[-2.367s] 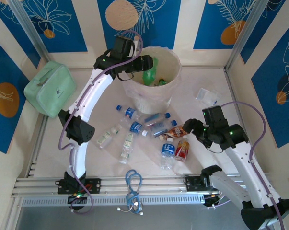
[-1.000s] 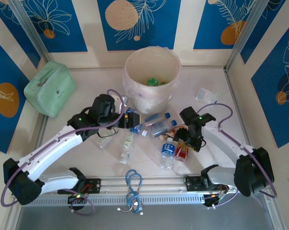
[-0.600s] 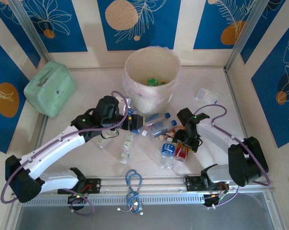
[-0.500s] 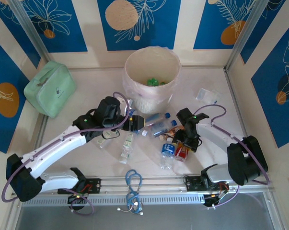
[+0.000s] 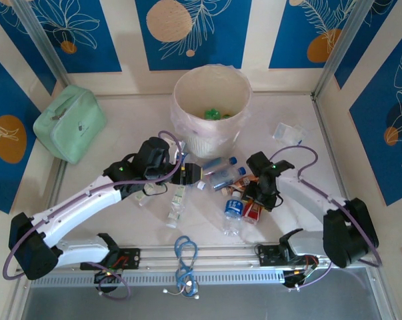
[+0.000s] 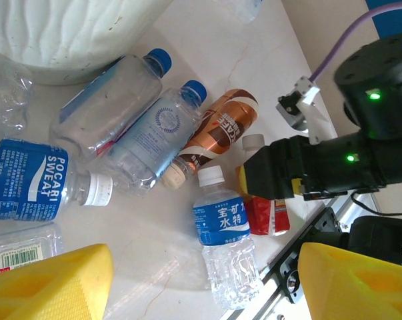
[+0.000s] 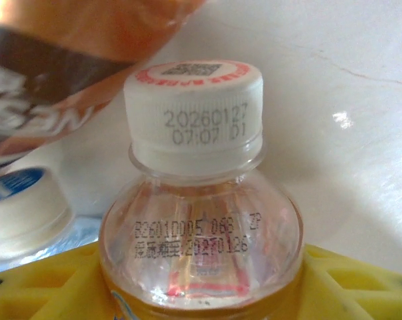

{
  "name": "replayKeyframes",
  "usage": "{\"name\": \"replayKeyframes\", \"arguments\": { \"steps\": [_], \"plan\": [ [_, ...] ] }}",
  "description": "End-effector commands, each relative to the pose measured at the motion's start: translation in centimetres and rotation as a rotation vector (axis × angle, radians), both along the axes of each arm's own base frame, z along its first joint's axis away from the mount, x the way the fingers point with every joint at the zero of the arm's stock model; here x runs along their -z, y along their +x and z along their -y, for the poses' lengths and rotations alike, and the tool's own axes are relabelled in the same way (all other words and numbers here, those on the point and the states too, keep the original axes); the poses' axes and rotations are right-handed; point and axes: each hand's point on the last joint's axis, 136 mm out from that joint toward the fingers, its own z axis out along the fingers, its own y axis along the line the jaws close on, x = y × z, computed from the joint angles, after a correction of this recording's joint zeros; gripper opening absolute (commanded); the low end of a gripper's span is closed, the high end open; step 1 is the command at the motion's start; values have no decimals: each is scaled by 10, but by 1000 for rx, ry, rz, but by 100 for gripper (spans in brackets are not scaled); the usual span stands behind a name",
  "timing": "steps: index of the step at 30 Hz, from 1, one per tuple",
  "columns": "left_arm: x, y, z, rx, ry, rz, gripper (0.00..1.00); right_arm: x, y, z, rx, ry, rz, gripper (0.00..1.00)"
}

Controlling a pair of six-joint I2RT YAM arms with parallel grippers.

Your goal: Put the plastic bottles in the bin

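Nearest the bases, a blue cable (image 5: 185, 257) lies coiled at the table's front edge. Just past it the plastic bottles are scattered across the middle of the table (image 5: 114, 141), all lying down.

The right gripper (image 5: 257, 199) is low over the red-labelled bottle (image 5: 254, 212). In its wrist view the right gripper (image 7: 194, 290) has a yellow finger (image 7: 351, 283) on each side of that red-labelled bottle (image 7: 197, 227), right at the shoulder below the white cap. The fingers sit tight beside the plastic, but I cannot tell whether they are squeezing it. A blue-labelled bottle (image 5: 232, 212) with a white cap lies touching its left side, and a copper-coloured coffee bottle (image 6: 217, 133) lies just beyond the two.

On the left, a clear bottle with a pale label (image 5: 177, 203) and a smaller one (image 5: 147, 192) lie beside the arm. The left gripper (image 5: 191, 175) hovers over the heap with its jaws wide apart and nothing between them. Its wrist view shows the left gripper (image 6: 204, 273) with both yellow fingers (image 6: 51, 283) spread at the frame's lower corners. Under it is the Pocari Sweat bottle (image 6: 27, 190), with the blue-labelled bottle (image 6: 222, 230) off to the right. The black body of the right gripper (image 6: 301, 170) covers the top of the red-labelled bottle (image 6: 266, 215).

Farther on, two clear blue-capped bottles (image 5: 219, 171) lie side by side, close to the foot of the bin (image 5: 211, 87). The bin stands upright at the back of the table, lined with a clear bag, and something green (image 5: 214, 115) lies at its bottom. A mint-green pouch (image 5: 71, 123) sits well off to the left.
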Motion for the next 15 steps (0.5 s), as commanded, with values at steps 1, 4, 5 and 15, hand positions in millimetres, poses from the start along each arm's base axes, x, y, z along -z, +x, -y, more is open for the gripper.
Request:
{"name": "replayKeyframes", "arguments": {
  "steps": [1, 4, 5, 15],
  "plan": [
    [3, 1, 4, -5, 1, -2, 73, -22, -4, -2, 13, 25, 32, 61],
    [1, 0, 6, 2, -9, -2, 73, -48, -1, -10, 3, 83, 104, 61],
    [0, 0, 6, 2, -12, 1, 73, -59, 2, -15, -4, 111, 140, 61],
    [-18, -12, 23, 81, -96, 40, 79, -157, 16, -61, -76, 358, 433, 61]
  ]
}}
